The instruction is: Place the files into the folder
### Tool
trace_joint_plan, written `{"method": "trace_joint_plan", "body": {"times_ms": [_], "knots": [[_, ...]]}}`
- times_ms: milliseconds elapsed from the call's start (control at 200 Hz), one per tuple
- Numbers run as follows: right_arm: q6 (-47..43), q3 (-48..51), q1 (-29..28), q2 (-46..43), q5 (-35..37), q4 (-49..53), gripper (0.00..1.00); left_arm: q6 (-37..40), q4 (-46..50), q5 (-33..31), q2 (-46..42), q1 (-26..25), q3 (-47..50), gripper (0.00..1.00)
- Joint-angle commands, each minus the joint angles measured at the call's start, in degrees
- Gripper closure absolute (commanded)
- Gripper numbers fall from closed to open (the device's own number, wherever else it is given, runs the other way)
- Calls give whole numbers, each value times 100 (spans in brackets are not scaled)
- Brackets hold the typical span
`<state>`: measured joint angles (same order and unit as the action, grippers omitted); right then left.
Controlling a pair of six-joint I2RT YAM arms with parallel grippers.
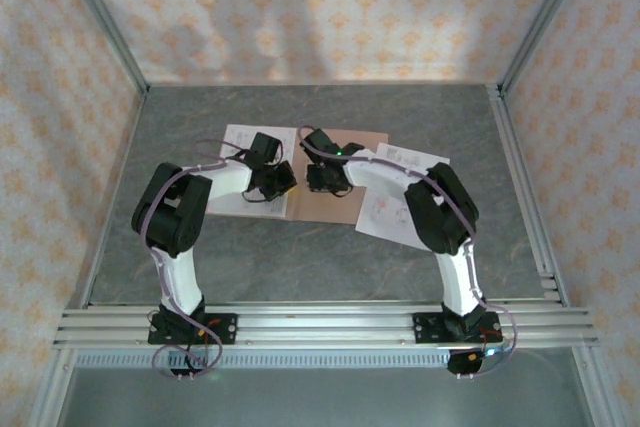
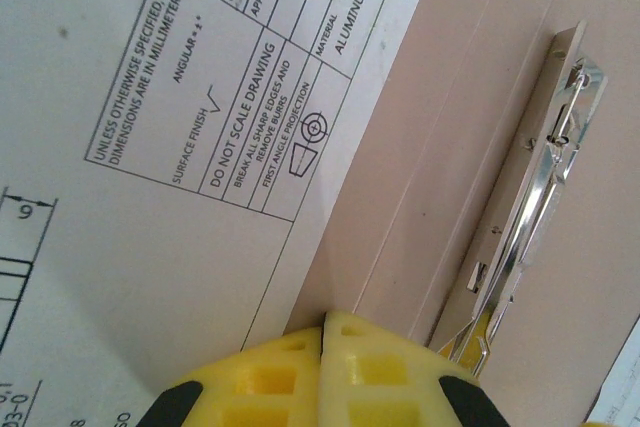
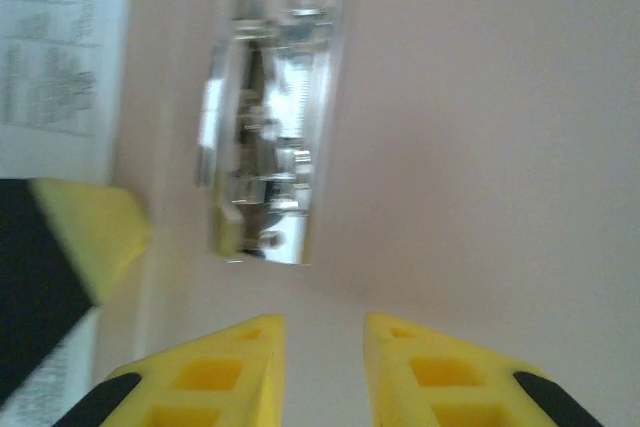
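Seen from above, the two arms hid the middle of the folder [image 1: 330, 209] and part of the files [image 1: 236, 144], whose print was too small to read. The right wrist view was blurred, smearing the metal clip [image 3: 270, 137]. In the left wrist view, the printed sheet [image 2: 150, 247] ran off the top and left edges, and the bottom edge cut off the left gripper [image 2: 322, 372].

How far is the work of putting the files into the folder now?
Done: the folder lies open, one sheet overlapping it. In hand: the left end effector, shut, is at that sheet's edge. Left: another sheet lies to the folder's right.
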<state>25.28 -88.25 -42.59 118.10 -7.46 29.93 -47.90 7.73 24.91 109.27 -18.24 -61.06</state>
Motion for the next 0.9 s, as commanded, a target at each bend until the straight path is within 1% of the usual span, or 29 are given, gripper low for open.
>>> {"method": "trace_joint_plan", "body": {"times_ms": [0, 105, 165, 380, 696, 896], "knots": [[170, -198, -4, 252, -77, 15, 71, 128, 1442, -892, 630, 132, 460, 100], [340, -292, 85, 464, -497, -234, 70, 130, 1430, -859, 647, 136, 461, 100], [403, -328, 118, 532, -610, -295, 69, 128, 1420, -833, 648, 139, 452, 100], [404, -577, 143, 747, -631, -110, 69, 120, 1400, -805, 648, 136, 460, 100], [486, -680, 154, 704, -598, -111, 69, 139, 1383, -798, 666, 141, 481, 100], [691, -626, 216, 770, -842, -375, 71, 156, 1372, -788, 683, 136, 476, 100]]}}
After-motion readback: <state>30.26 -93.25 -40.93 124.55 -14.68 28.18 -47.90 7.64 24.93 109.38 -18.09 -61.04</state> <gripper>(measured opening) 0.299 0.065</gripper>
